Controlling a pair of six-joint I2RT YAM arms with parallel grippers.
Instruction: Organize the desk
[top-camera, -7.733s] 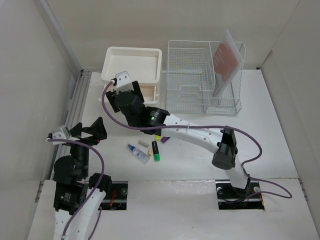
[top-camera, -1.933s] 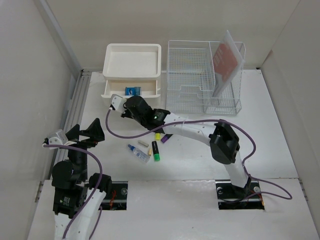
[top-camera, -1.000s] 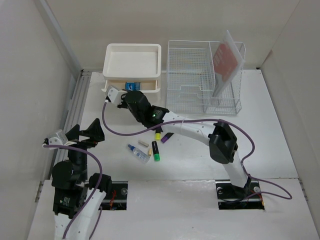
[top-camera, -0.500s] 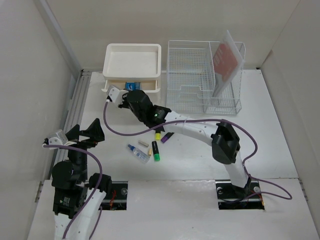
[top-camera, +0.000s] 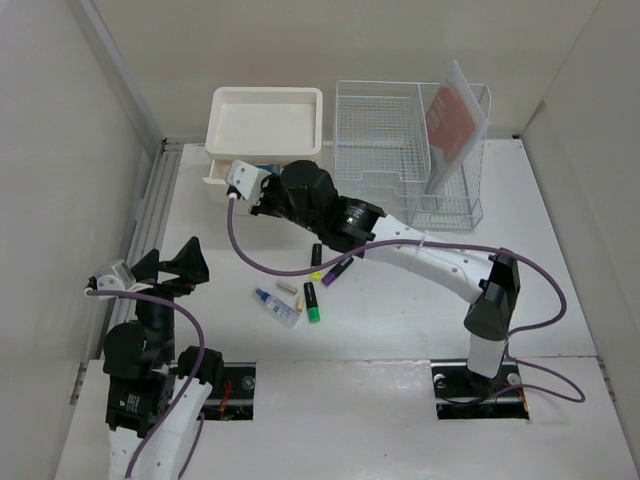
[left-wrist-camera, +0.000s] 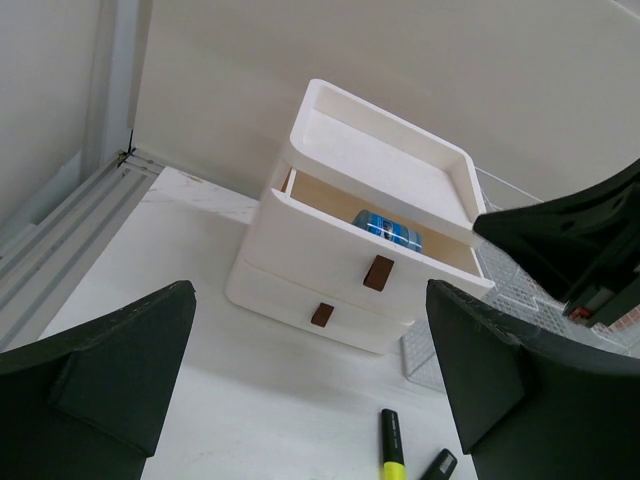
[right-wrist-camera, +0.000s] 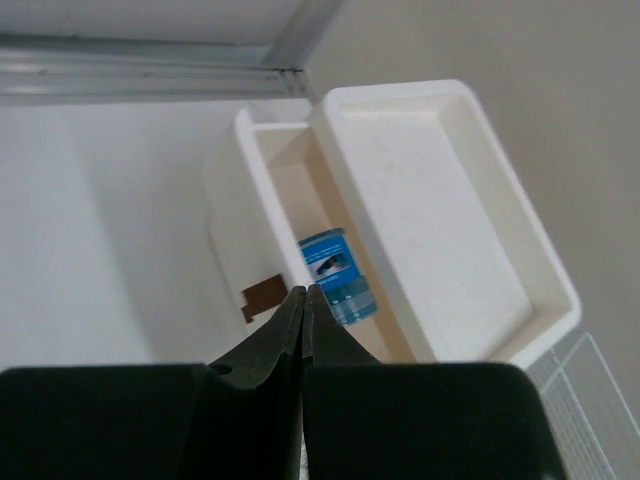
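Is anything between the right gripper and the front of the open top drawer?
Nothing visible. The shut right gripper hangs close to the front of the top drawer, with only bare desk beside it. The blue container lies inside the drawer, behind that front.

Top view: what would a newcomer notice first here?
The right arm stretches across the desk, its shut right gripper at the partly open top drawer of the cream drawer box, where a small blue cylinder lies. Next come the loose markers and small bottle scattered mid-desk, and the wire-mesh rack at the back holding a red folder.
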